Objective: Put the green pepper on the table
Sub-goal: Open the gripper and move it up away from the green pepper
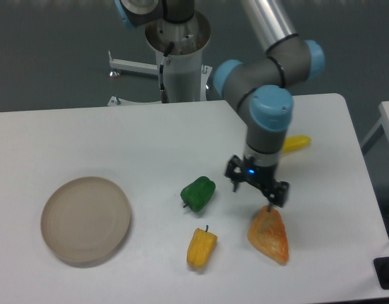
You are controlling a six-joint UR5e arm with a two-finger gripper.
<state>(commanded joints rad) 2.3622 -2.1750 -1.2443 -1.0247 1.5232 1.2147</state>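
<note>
One white counter (118, 139) is filling most of the view, and one robot arm (270, 107) is reaching down over its right half. One round beige plate (85, 219) is sitting near the left edge of the counter. One orange wedge of food (269, 235) is lying toward the front right corner, and one banana (297, 142) is lying nearer the right edge, partly hidden behind the arm. One gripper (256, 190) is hanging high above the counter, behind the wedge, with its fingers spread open and gripping nothing. One green pepper (198, 193) is resting on the counter near the middle, well apart from the gripper. One yellow pepper (201, 247) is lying just in front of it, toward the front edge.
</note>
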